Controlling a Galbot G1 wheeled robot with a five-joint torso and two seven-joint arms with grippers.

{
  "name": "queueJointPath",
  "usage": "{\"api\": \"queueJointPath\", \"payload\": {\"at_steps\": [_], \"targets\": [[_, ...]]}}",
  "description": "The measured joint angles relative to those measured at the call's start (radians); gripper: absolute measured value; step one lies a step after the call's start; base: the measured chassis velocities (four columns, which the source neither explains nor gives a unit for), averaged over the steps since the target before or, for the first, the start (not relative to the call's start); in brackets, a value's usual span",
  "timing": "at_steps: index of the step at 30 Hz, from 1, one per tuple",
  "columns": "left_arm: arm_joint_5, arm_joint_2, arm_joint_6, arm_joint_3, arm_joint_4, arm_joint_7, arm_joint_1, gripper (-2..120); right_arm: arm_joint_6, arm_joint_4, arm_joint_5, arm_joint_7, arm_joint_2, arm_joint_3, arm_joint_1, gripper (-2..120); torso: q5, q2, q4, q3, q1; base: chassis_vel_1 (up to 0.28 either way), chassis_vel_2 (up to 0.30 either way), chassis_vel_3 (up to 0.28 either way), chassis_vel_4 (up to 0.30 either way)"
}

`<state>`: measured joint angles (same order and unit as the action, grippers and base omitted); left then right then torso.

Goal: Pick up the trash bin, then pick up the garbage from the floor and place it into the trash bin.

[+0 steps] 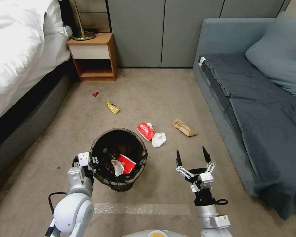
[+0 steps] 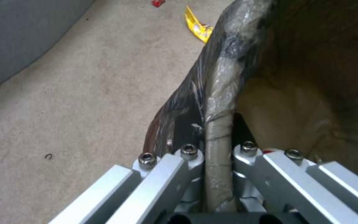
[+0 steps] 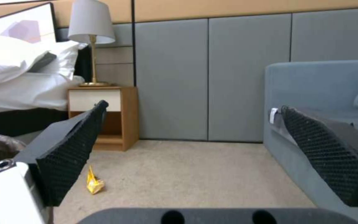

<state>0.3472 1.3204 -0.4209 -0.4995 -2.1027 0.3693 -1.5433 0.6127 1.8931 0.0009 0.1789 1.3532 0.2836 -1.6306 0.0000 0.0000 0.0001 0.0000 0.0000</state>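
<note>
Left gripper (image 2: pixel 218 161): jaws clamped on the rim of the trash bin (image 1: pixel 119 158), which is held above the carpet near the robot, between bed and sofa. Right gripper (image 1: pixel 193 157): jaws spread wide, empty, beside the bin. Recommended: keep the bin level and the rim grip firm while the free arm reaches the red-and-white wrapper (image 1: pixel 145 130) and white tissue (image 1: pixel 158 139) just beyond. Bin: dark liner over the rim, a red-and-white wrapper already inside.
</note>
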Motion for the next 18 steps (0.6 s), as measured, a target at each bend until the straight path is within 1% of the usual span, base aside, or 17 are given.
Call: {"api": "queueJointPath", "payload": {"at_steps": [8, 11, 15, 18], "targets": [[0.004, -0.001, -0.004, 0.002, 0.002, 0.000, 0.009, 0, -0.008, -0.004, 0.018, -0.002, -0.010, 0.013, 0.039, 100, 0.0000, 0.000, -0.0001, 0.000, 0.000, 0.000, 0.000, 0.000, 0.000], [0.004, 0.000, -0.005, 0.002, 0.002, 0.001, 0.009, 0, -0.009, -0.005, 0.020, -0.002, -0.011, 0.013, 0.044, 100, 0.0000, 0.000, 0.0000, 0.000, 0.000, -0.055, 0.048, 0.053, -0.079], [0.004, 0.002, -0.005, 0.004, 0.002, 0.001, 0.008, 0, -0.015, -0.005, 0.026, 0.002, -0.012, 0.014, 0.052, 100, 0.0000, 0.000, -0.0001, 0.000, 0.000, -0.145, 0.107, 0.129, -0.104], [0.004, 0.002, -0.005, 0.004, 0.002, 0.001, 0.010, 0, -0.018, -0.005, 0.027, 0.004, -0.013, 0.016, 0.059, 100, -0.0001, 0.000, -0.0001, 0.000, 0.000, -0.189, 0.180, 0.183, -0.212]]}}
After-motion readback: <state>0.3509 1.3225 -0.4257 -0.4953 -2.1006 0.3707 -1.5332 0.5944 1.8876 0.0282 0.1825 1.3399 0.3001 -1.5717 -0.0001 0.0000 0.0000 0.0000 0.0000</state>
